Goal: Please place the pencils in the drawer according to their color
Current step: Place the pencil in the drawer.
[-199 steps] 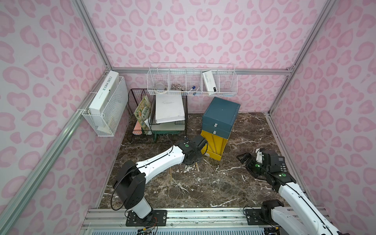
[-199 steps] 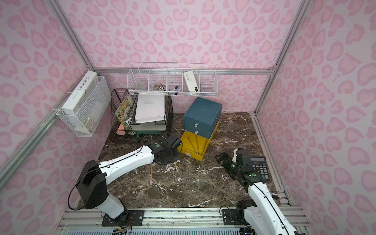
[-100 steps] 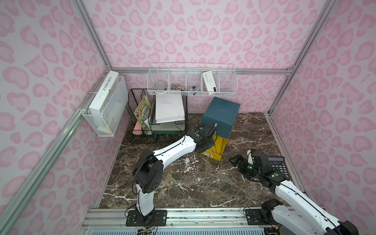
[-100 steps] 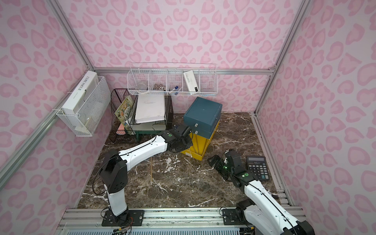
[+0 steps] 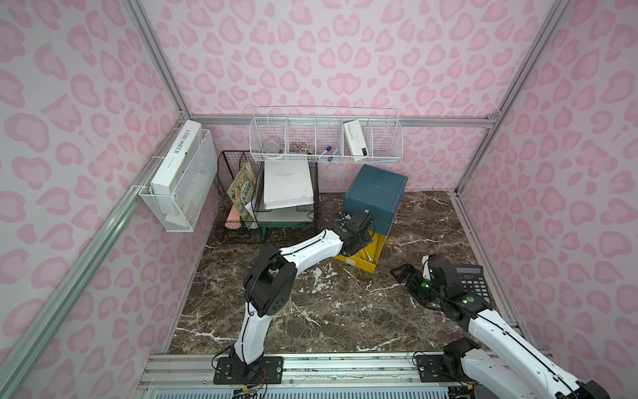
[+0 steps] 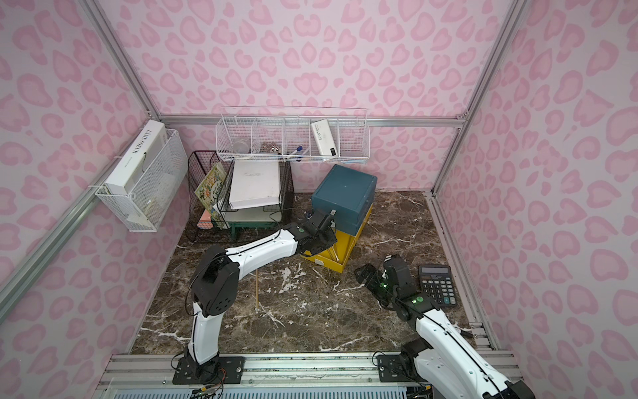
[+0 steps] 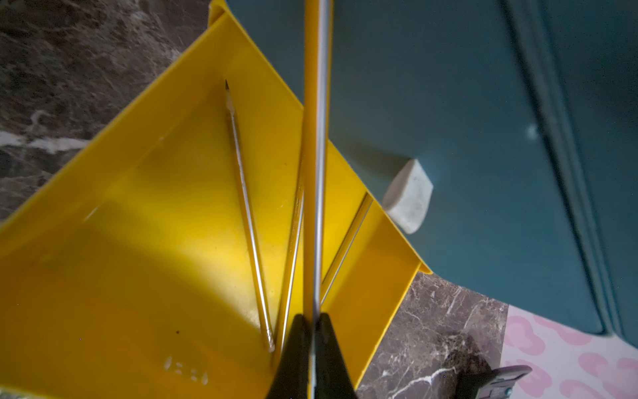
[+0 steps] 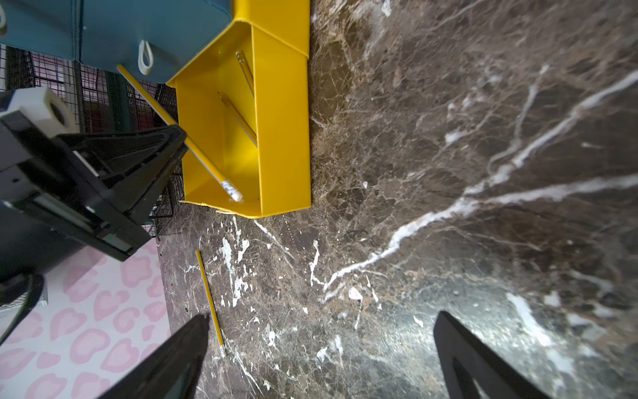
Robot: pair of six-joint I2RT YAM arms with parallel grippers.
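Observation:
The drawer (image 5: 376, 193) is a dark-teal cabinet at the back; its lowest yellow tray (image 5: 361, 257) is pulled out onto the marble. My left gripper (image 7: 313, 321) is shut on a yellow pencil (image 7: 316, 155) and hangs over that open tray, as the right wrist view shows with the pencil (image 8: 165, 119) slanting down, eraser end low. Three yellow pencils (image 7: 247, 221) lie inside the tray. One more yellow pencil (image 8: 210, 297) lies loose on the table (image 6: 257, 290), well to the left of my right gripper (image 8: 321, 314), which stands open and empty to the tray's right (image 5: 402, 276).
A black calculator (image 5: 474, 281) lies by the right wall, just behind the right arm. A black wire file rack (image 5: 241, 193) with books and papers stands left of the cabinet. White wire baskets hang on the back wall (image 5: 324, 145) and the left wall (image 5: 179, 183).
My left gripper has carried the yellow pencil from the table's middle back and right to over the open yellow tray. The right gripper has shifted slightly left, uncovering more of the calculator.

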